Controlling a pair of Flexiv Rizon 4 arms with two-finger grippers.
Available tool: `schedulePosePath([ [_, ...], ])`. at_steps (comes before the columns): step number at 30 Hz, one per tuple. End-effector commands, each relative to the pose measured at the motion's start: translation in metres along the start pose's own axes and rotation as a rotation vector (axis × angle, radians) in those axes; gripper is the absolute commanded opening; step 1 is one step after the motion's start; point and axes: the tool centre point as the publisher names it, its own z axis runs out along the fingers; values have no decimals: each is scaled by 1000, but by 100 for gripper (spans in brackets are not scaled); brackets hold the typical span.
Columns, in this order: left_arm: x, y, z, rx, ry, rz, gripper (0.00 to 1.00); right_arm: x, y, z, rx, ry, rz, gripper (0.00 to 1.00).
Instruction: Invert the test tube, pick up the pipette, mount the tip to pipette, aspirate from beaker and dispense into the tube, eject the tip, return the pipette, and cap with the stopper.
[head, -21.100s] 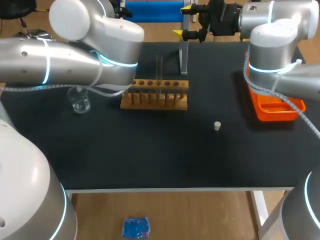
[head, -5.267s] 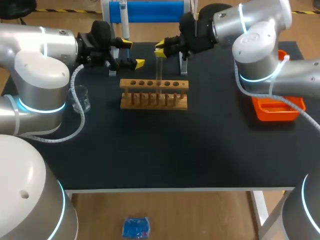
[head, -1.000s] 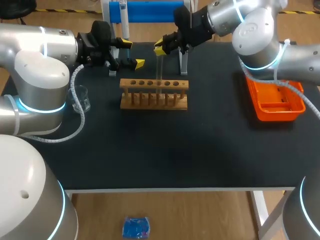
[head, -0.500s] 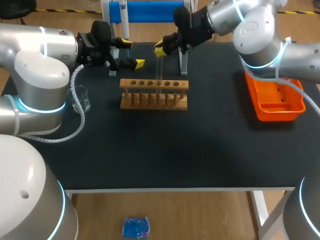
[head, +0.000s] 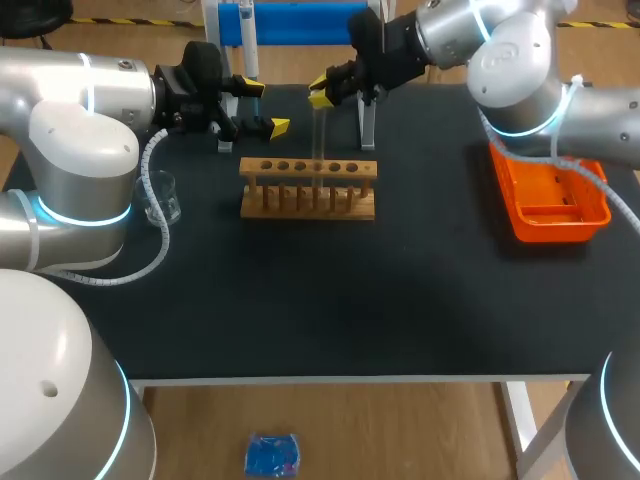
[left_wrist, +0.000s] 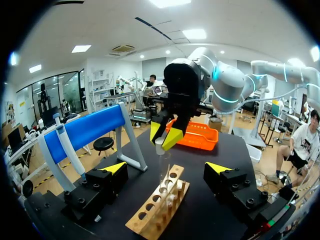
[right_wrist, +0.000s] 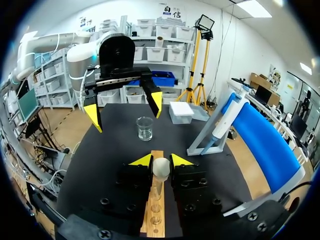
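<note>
My right gripper is shut on a small white stopper directly over the wooden rack. A clear test tube stands upright below the stopper, its lower end in a rack hole. The stopper appears to sit at the tube's mouth. My left gripper is open and empty, just behind the rack's left end, facing the right gripper. The glass beaker stands left of the rack. The pipette rests on its blue stand at the table's back.
An orange tray sits at the right side of the black table. The white legs of the pipette stand rise just behind the rack's right end, close to my right gripper.
My right gripper has moved down and across to the rack, and is now closed on the stopper. The left arm has moved across and opened its gripper.
</note>
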Motion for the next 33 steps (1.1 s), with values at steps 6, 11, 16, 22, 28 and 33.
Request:
schedulePosePath([
  [6,0,0,0,-1,1,-1,100,2,-6,5,19,10,7,0],
  [11,0,0,0,-1,1,-1,100,-1,-6,3,19,2,10,0],
  [16,0,0,0,-1,1,-1,100,-2,-5,1,13,-5,10,0],
  [22,0,0,0,-1,1,-1,100,2,-9,5,34,20,14,0],
  [28,0,0,0,-1,1,-1,100,5,-15,8,58,26,9,0],
  [33,0,0,0,-1,1,-1,100,7,-18,9,67,32,12,0],
])
